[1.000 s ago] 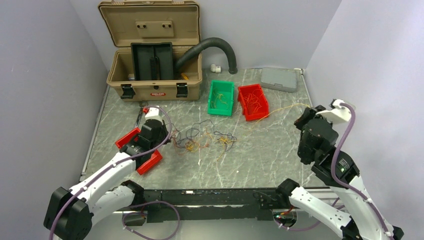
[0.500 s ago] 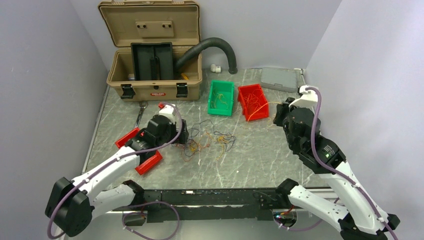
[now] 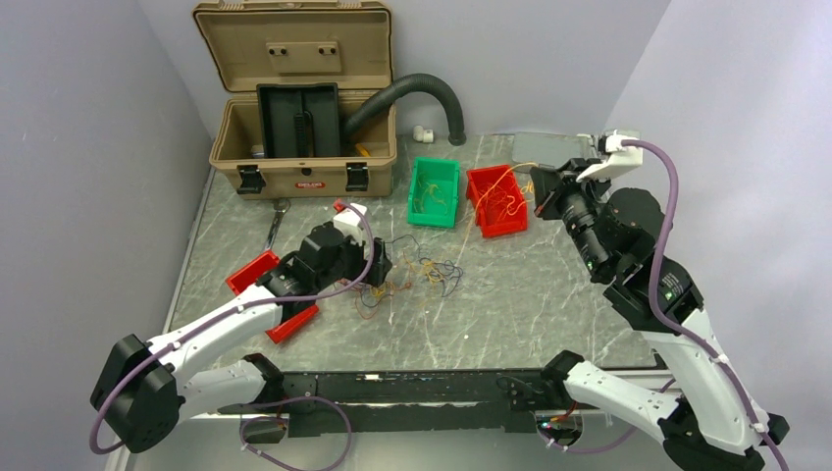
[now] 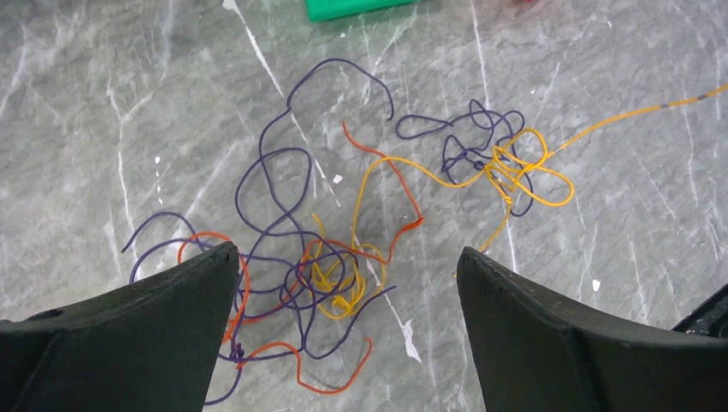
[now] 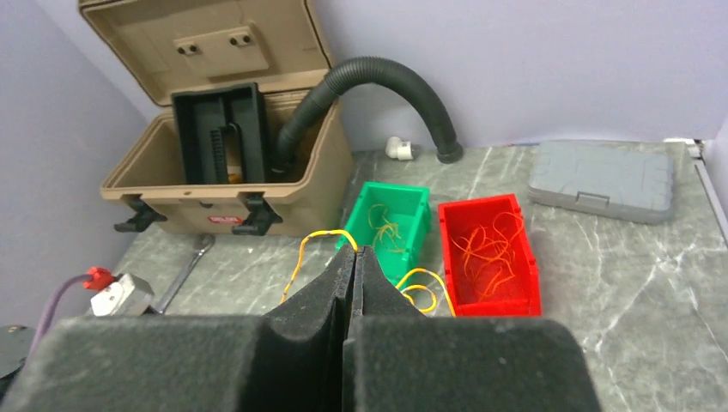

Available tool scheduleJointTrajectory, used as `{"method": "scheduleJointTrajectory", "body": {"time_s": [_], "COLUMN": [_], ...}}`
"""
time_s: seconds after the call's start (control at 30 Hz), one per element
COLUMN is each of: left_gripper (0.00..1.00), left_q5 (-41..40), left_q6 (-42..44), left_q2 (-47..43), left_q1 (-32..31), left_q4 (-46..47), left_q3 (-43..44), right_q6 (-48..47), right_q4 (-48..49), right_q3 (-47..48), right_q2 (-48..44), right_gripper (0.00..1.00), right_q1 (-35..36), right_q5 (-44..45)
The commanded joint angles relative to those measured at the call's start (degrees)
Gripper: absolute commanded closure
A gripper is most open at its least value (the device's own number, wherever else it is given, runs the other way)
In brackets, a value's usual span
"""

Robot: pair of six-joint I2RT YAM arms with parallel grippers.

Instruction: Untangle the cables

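Loops of the cables [image 4: 330, 279] slip behind the jaws of the left gripper [image 4: 348, 251]; one yellow strand [image 4: 635, 116] runs off the right edge, and the green bin [image 4: 343, 7] is cropped at the top. From above, single strands are too fine to separate.

One green bin [image 3: 432, 223], two red bins [image 3: 502, 231], one open tan toolbox [image 3: 294, 169], one black hose [image 3: 422, 83], one flat grey case [image 5: 601, 180] and one tangle of cables [image 4: 326, 275], seemingly in three strand colours, are sitting on one table [image 3: 549, 294].
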Motion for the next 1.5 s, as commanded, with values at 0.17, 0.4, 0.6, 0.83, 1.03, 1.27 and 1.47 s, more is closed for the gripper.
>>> {"method": "scheduleJointTrajectory", "body": {"time_s": [0.17,0.4,0.6,0.83,1.03,1.27,1.47], "left_gripper": [0.0,0.01,0.01,0.01,0.06,0.09,0.07], "left_q5": [13.92,19.54,19.15,13.4,9.81,8.36,13.99], "left_q6": [4.39,4.94,3.0,7.8,10.49,10.02,10.03], "left_q2": [1.89,11.58,20.08,19.99,20.62,13.38,7.57], "left_q1": [-0.6,-2.86,-4.69,-4.64,-4.65,-4.64,-4.68], "left_q4": [12.45,21.05,27.1,35.82,35.01,37.62,33.3], "left_q3": [2.11,2.2,2.9,-2.2,-1.1,-6.48,-8.9], "right_q6": [-1.01,-0.32,-0.4,-0.39,-0.26,-0.77,-0.88], "right_q4": [4.67,5.47,6.58,6.73,6.35,5.73,6.24], "right_q3": [3.71,5.95,11.08,15.62,17.41,18.38,17.35], "right_q2": [2.06,3.15,4.71,5.69,6.22,7.09,7.56], "right_gripper": [1.0,1.0,1.0,1.0,1.0,1.0,1.0], "right_q1": [-0.04,0.01,0.04,0.02,-0.01,0.01,-0.05], "right_q5": [-4.67,-4.63,-4.4,-5.95,-7.5,-7.35,-6.88]}}
